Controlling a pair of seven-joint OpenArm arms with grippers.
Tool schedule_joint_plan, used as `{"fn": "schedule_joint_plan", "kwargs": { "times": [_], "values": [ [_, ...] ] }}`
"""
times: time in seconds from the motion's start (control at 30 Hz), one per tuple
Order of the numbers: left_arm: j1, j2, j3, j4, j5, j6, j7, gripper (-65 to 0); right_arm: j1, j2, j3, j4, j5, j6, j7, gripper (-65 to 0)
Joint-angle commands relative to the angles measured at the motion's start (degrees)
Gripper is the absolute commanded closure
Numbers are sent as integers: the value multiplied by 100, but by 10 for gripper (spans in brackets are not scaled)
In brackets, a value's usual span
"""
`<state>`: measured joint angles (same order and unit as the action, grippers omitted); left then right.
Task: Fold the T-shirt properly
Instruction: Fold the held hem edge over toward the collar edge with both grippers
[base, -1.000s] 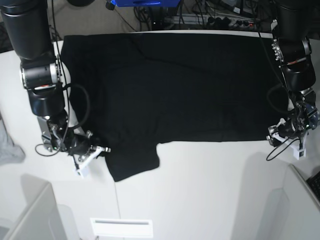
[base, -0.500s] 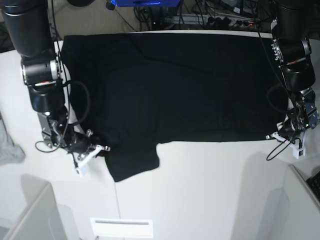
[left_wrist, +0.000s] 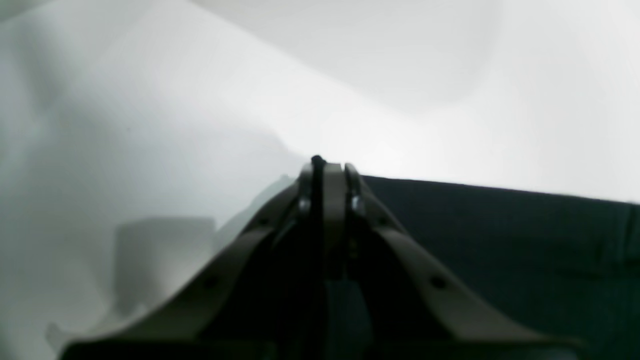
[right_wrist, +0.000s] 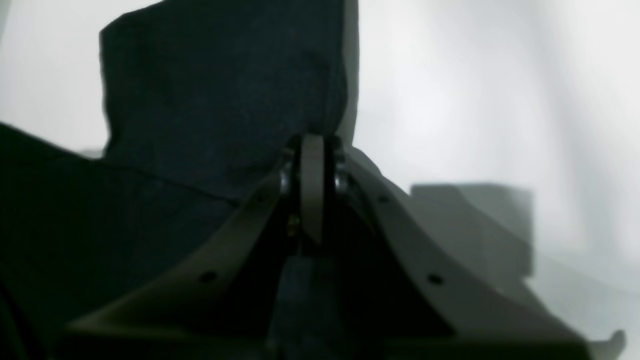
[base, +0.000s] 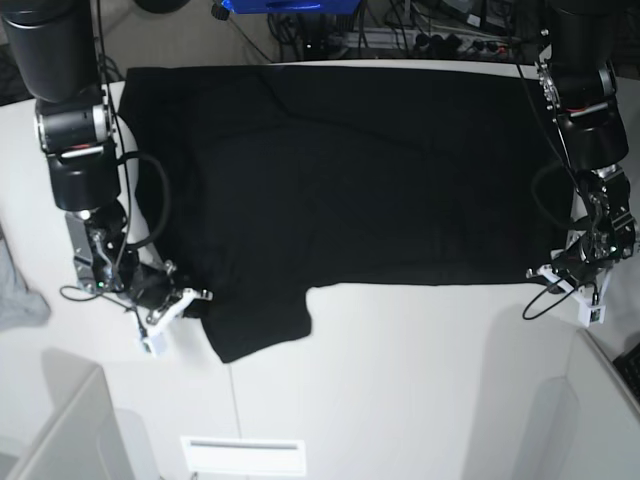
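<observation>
I see bare table (base: 400, 380) open along the near side; the T-shirt (base: 340, 170) fills the far half, and a grey cloth (base: 15, 295) blocks the left edge.

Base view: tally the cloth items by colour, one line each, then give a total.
Black short-sleeved cloth T-shirt, spread across the white table: 1
Small grey cloth, at the table's edge: 1
Total: 2
</observation>
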<state>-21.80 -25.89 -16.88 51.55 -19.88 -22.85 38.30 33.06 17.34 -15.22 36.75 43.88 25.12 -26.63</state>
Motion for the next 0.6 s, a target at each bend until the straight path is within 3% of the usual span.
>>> {"fn": "schedule_joint_plan", "kwargs": {
  "times": [0.0,0.2,0.33,0.57],
  "values": [
    [-66,-141,-30,274,-56,-40,-99,0,171,81,32,224,91,41,109,0],
    [321,-70,-136,757,-82,-40,-90,0,48,292,41,443,109,41,4,0],
    [752,-79,-637,1179,-768,-40,68,0,-154,327,50,558,118,41,-14,0],
    [1174,-70,-575,1918,-1023,-40,139,0,-734,389,718,1410,91,41,-260,0]
  ]
}}
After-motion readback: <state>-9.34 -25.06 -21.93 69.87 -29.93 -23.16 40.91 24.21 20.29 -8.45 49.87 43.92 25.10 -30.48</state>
